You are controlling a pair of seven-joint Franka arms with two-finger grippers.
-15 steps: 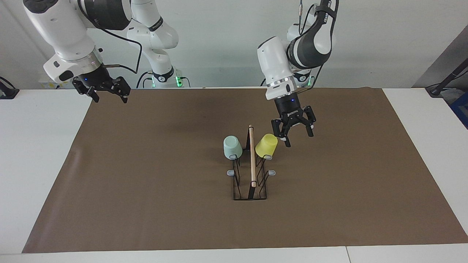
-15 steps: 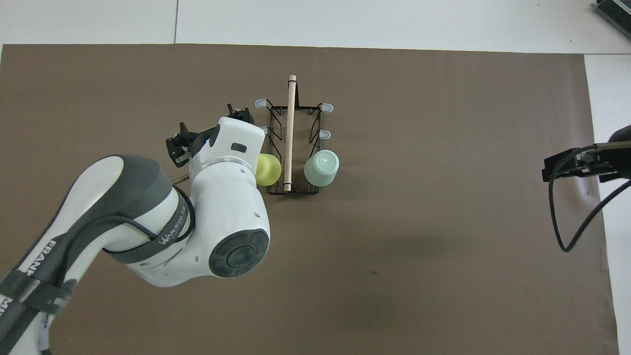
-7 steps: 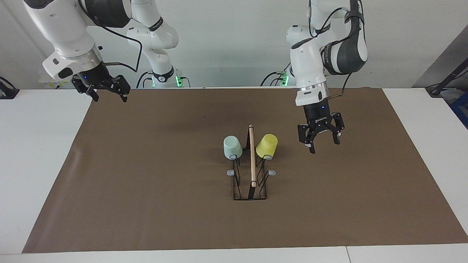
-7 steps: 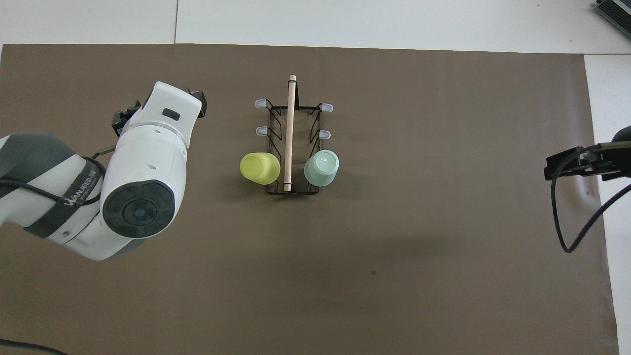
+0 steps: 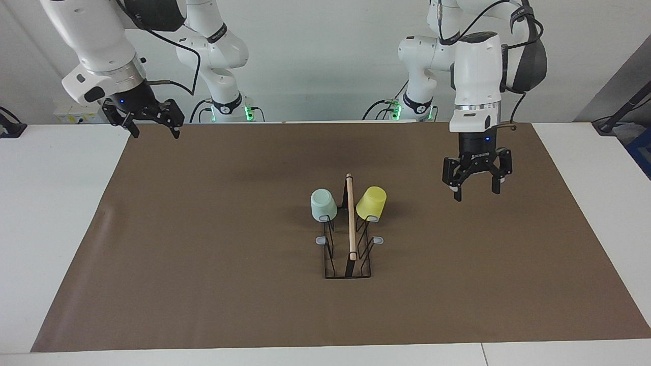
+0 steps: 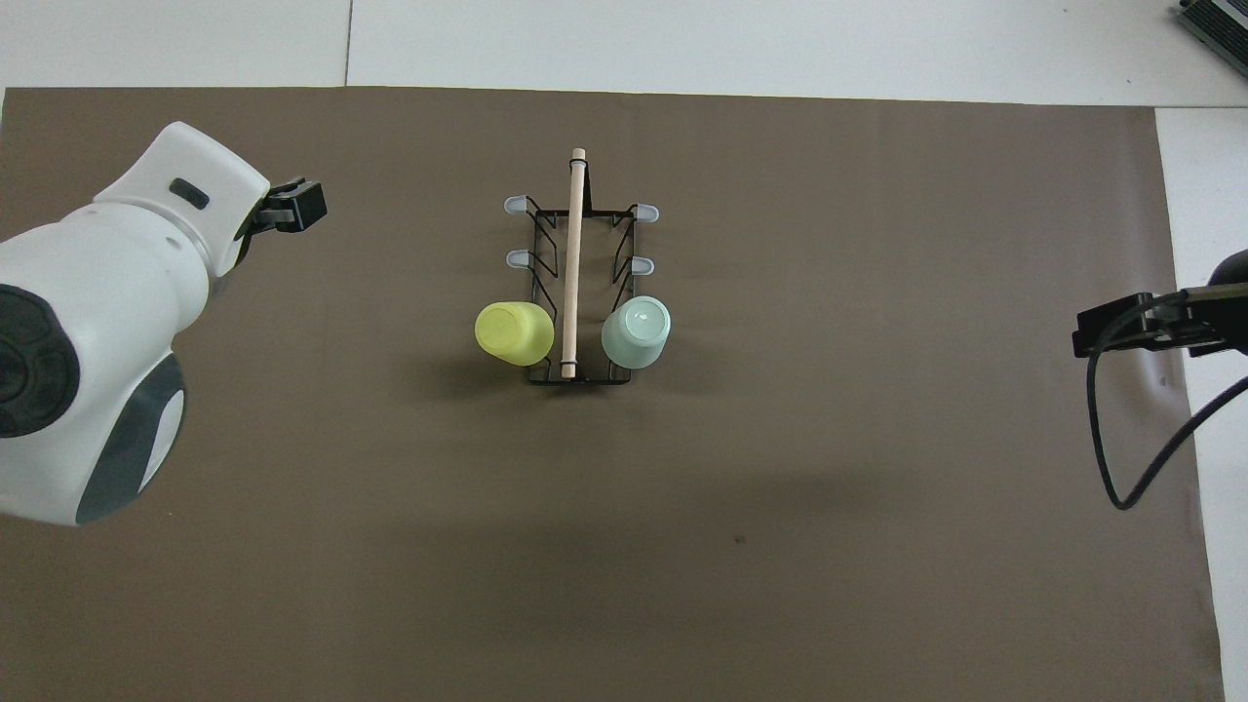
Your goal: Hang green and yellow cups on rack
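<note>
Both cups hung already, by the look of it: green cup (image 5: 323, 204) and yellow cup (image 5: 371, 202) upturned on the pegs of the rack (image 5: 349, 239) nearest the robots, one each side of the wooden rod (image 5: 350, 216), green toward the right arm's end, yellow toward the left arm's. Rack standing mid-mat on the brown surface (image 5: 203, 254). Left gripper (image 5: 476, 184) up in the air over bare mat toward the left arm's end, well apart from the yellow cup, fingers spread wide and empty. Right gripper (image 5: 144, 118) waiting over the mat's edge at the right arm's end, fingers parted, nothing between them. Step in hand, judged: clearing away. Best done by lifting high, drifting outward, never sweeping low past the rack, since a light tilted tumbler on a peg could probably be knocked off by one brush.
</note>
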